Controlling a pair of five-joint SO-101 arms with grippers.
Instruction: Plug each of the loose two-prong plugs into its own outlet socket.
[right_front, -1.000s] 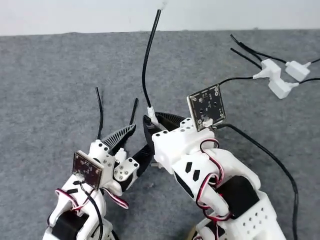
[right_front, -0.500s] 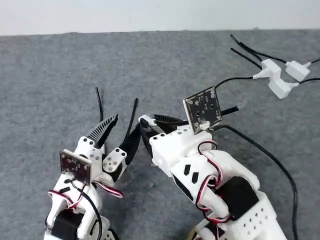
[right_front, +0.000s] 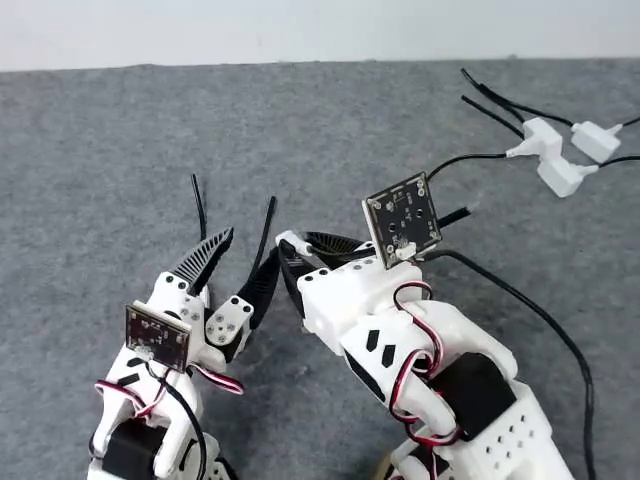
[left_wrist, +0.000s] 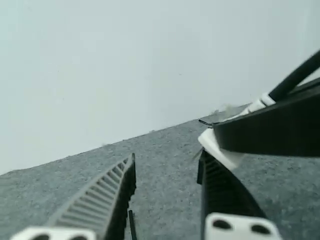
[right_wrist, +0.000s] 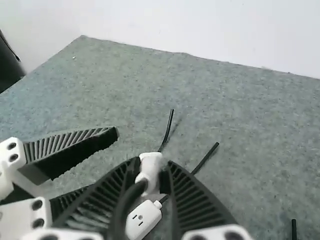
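Right gripper (right_wrist: 151, 161): fingers pinched tight on a white plug (right_wrist: 148, 175) with a black cable (right_front: 455, 216); a white socket (right_wrist: 141, 218) shows just beside the plug, between the finger bases. Left gripper (right_front: 250, 248): fingers spread wide, holding nothing, tips just beside the right gripper's tip. Other white connectors (right_front: 548, 150): on the grey carpet (right_front: 120, 150), well apart from both grippers.

Right end effector (right_front: 297, 245) crowds left end effector (right_front: 250, 246).
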